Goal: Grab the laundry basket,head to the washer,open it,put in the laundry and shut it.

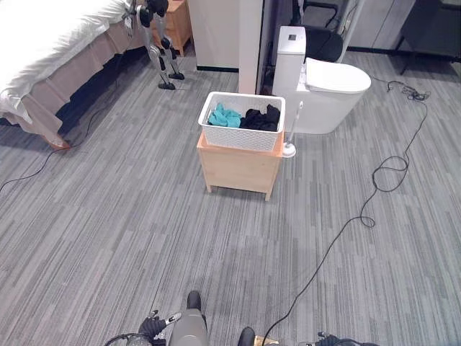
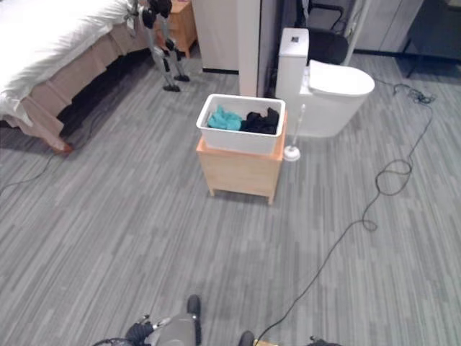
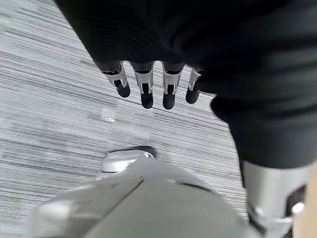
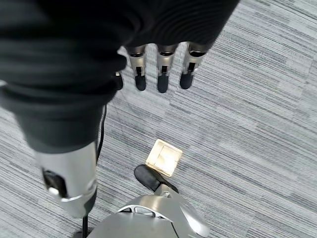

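While the white perforated plastic laundry basket [image 1: 242,122] sits on top of a low light-wood cabinet [image 1: 240,168] at about twelve o'clock in the head views, both hands hang low at the robot's sides, well apart from it, over the grey striped carpet floor [image 1: 108,231]. The left hand [image 3: 148,84] has its fingers hanging straight and relaxed with nothing in them, as its wrist view shows; the right hand [image 4: 161,69] is the same, fingers loose and empty above the carpet. The basket lies straight ahead, roughly midway between the two arms, so neither hand looks clearly nearer; its long axis runs from nine to three o'clock, which would put one short end toward each hand once the robot has walked up to it. That approach looks like the step in hand, with the grasp not yet begun.

The basket is rectangular with a rolled rim and latticed walls, sitting level and slightly overhanging the cabinet top. Inside lie a crumpled teal cloth [image 1: 224,115] on the nine o'clock side and a bunched black garment [image 1: 261,118] on the three o'clock side, touching in the middle. A white toilet [image 1: 324,85] stands just beyond at about one o'clock, with a white toilet brush [image 1: 291,137] just beside the cabinet.
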